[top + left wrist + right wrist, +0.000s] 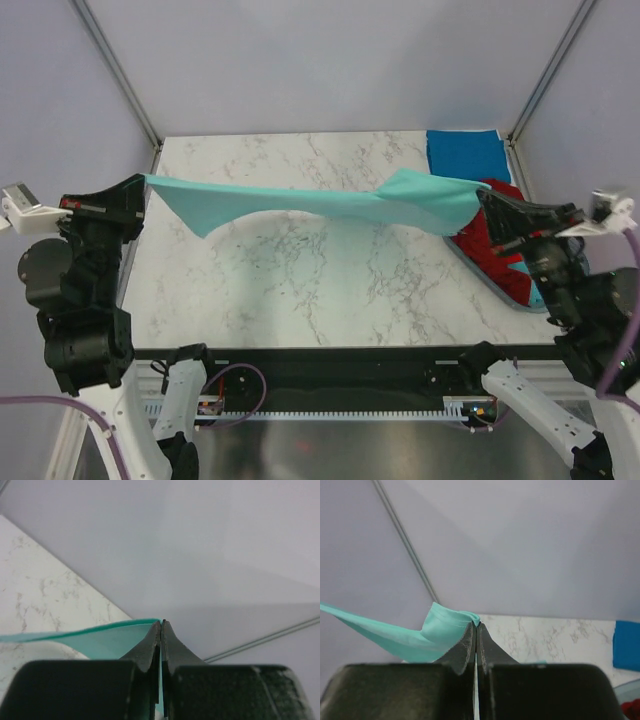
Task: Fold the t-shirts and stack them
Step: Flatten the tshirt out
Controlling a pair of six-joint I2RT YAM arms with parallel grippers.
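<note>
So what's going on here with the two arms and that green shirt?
The left gripper and right gripper each pinch an end of the teal t-shirt, holding it stretched in the air above the marble table. A blue shirt lies flat at the far right corner, and red shirts sit in the basket on the right.

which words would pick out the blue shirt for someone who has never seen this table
Go to the far right corner of the marble table. The blue t-shirt lies there flat, a neat rectangle. Unlike the teal t-shirt held stretched above the table, or the red shirts heaped nearer in the basket, it is deep blue and squared.
</note>
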